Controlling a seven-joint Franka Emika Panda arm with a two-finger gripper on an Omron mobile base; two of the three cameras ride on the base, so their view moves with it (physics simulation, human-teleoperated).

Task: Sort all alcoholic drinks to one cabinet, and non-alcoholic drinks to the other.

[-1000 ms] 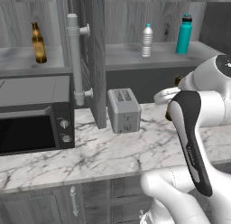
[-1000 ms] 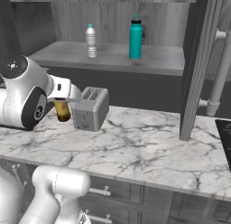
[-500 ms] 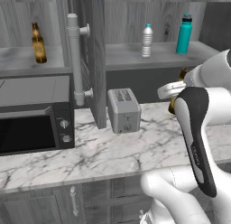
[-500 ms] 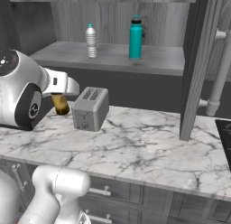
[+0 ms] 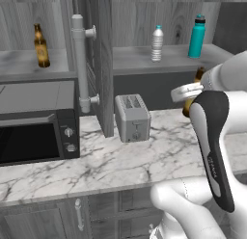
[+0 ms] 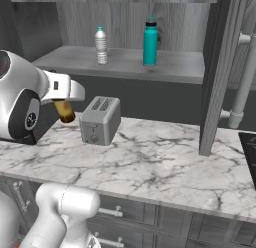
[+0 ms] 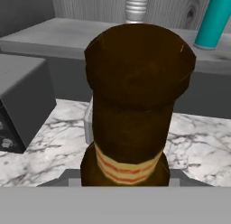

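Tool (image 6: 64, 103) clamped on beer bottle (image 7: 135, 105); toaster (image 6: 101, 120) at its 12 o'clock, swing risks clipping it.

The marble counter (image 5: 111, 161) had a toaster (image 5: 132, 117) and a black microwave (image 5: 36, 122) sitting on it, well apart. Up on the right cabinet shelf (image 6: 120, 62) stood a clear water bottle (image 6: 101, 45) and a teal flask (image 6: 150, 41); one beer bottle (image 5: 41, 46) stood on the left shelf (image 5: 29, 69).
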